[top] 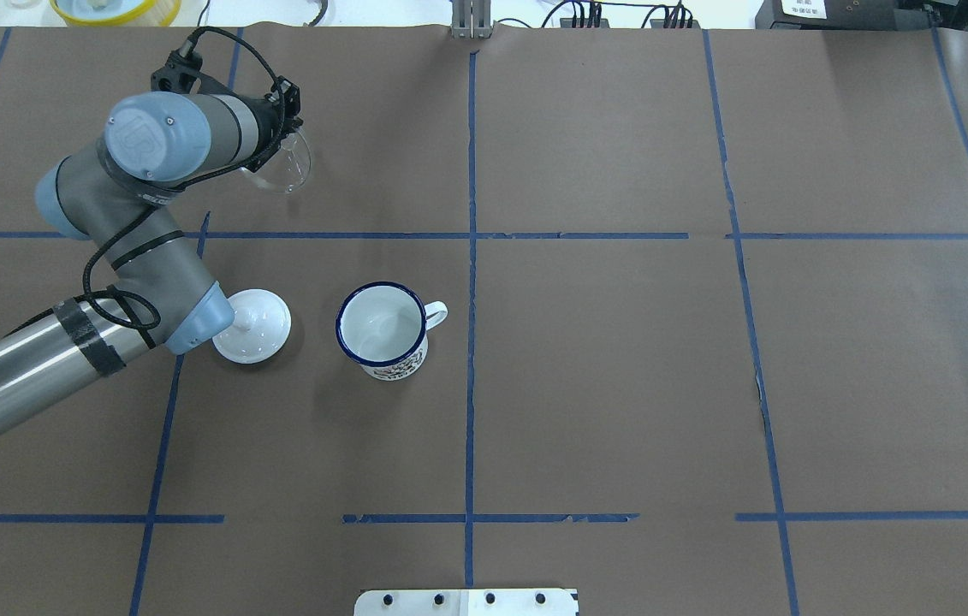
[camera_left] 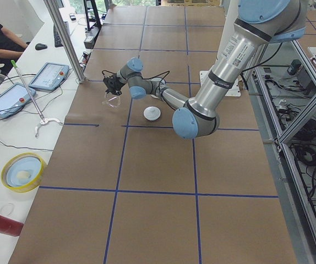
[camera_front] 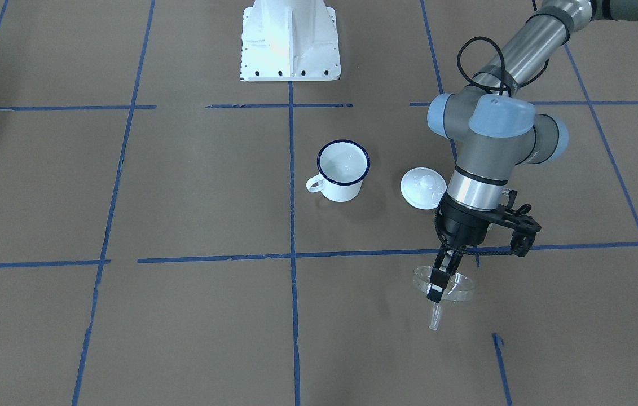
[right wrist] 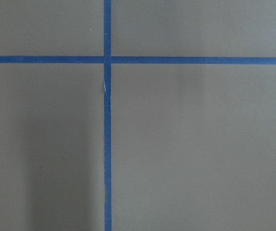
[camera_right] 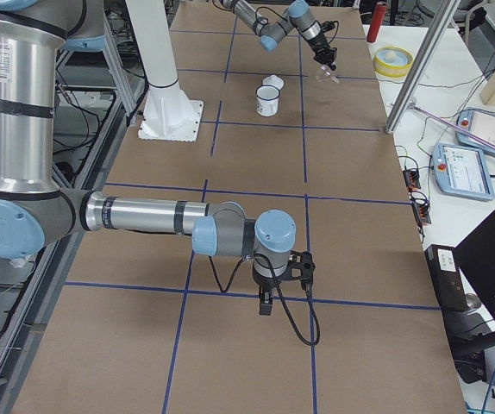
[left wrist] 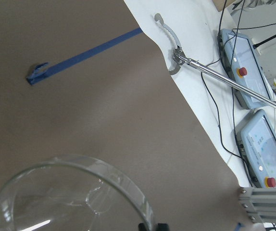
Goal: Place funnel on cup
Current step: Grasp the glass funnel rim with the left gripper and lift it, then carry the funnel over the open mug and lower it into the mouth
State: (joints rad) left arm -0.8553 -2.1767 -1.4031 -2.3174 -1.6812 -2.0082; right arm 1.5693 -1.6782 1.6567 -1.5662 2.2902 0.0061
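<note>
I see the left arm [camera_front: 493,141] reaching past the cup [camera_front: 343,169], which stands upright. The white lid [camera_front: 421,188] lies just beside the cup, opposite its handle. The funnel [camera_front: 460,287] is well apart from the cup, beyond the lid, with its rim pinched by the left gripper [camera_front: 436,292]. The right gripper [camera_right: 265,306] is far from the cup, and I cannot tell its state.

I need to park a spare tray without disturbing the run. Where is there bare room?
Bare: everything right of the centre tape line in the overhead view, and the strip between the cup and the base plate. Crowded: the left side, with the lid beside the cup and the left gripper holding the funnel beyond.
</note>
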